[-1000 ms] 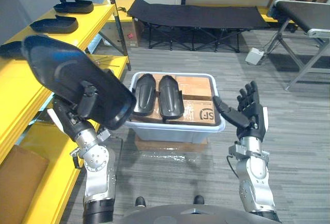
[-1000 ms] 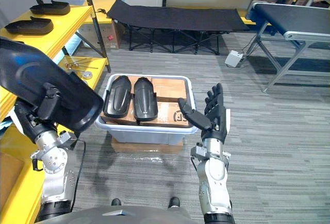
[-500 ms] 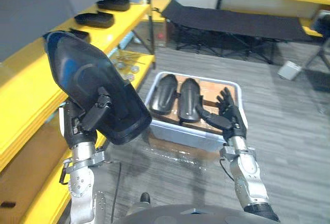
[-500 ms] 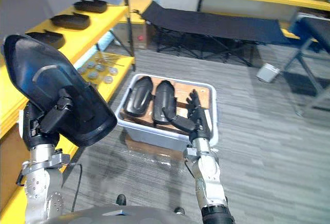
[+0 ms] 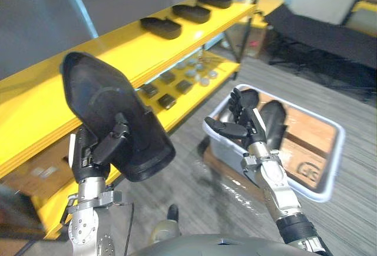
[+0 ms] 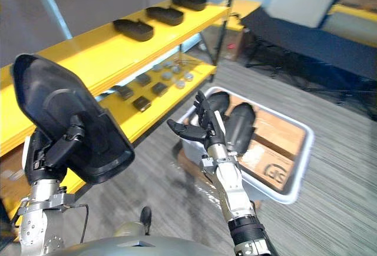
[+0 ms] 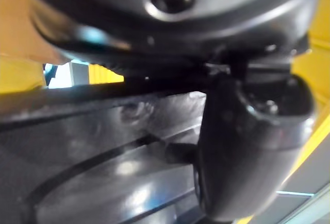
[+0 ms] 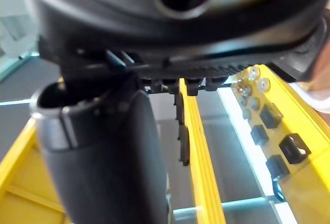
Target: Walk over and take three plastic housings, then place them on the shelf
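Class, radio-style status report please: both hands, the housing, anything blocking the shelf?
Left hand shut on black housing, raised beside yellow shelf. Right hand open, empty, near grey bin. No obstruction seen toward shelf; three housings sit further along it.

The held housing (image 5: 100, 97) hides the left hand's (image 5: 109, 143) fingers. At 2 o'clock the right hand (image 5: 250, 128) partly covers two housings (image 5: 274, 120); the small shelf items (image 5: 184, 85) are unidentifiable.
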